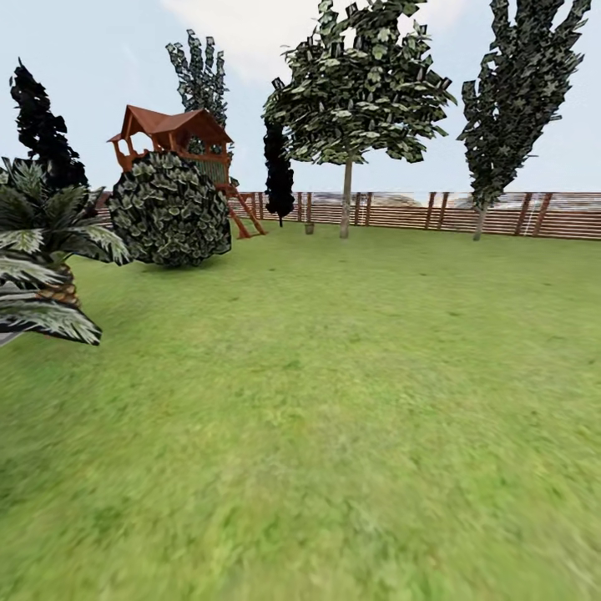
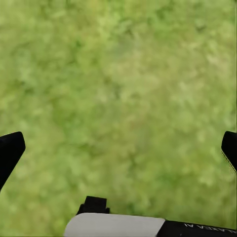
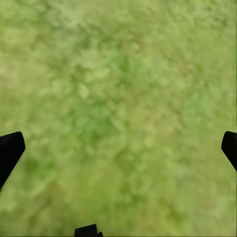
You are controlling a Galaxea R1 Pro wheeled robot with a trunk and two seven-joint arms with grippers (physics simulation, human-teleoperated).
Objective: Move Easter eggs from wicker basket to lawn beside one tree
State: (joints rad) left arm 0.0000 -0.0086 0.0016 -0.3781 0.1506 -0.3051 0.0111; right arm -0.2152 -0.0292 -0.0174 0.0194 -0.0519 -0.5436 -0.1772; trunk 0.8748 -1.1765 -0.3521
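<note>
The head view looks across the lawn [image 1: 334,401], a wide mottled green stretch running up to the slatted fence [image 1: 501,213] along the upper right of the frame. A palm [image 1: 37,267] crowds the left edge, a round bush [image 1: 171,209] sits in front of the red-brown play tower [image 1: 171,133] at upper left, and a pale-trunked tree [image 1: 346,196] stands near the fence at upper centre, with a second one [image 1: 480,219] further right. From here the basket and eggs cannot be placed; the robot appears to be on its way, searching.

Both wrist views look down on bare grass. The left gripper [image 2: 118,148] has its jaws spread wide, dark tips at the frame's side edges, holding nothing; the right gripper [image 3: 118,148] is likewise released and empty.

To do this step well, I would turn the base slowly so the blur clears, sweep the lawn for the basket, keep the arms tucked and jaws released, and note the centre tree as a likely drop spot.
</note>
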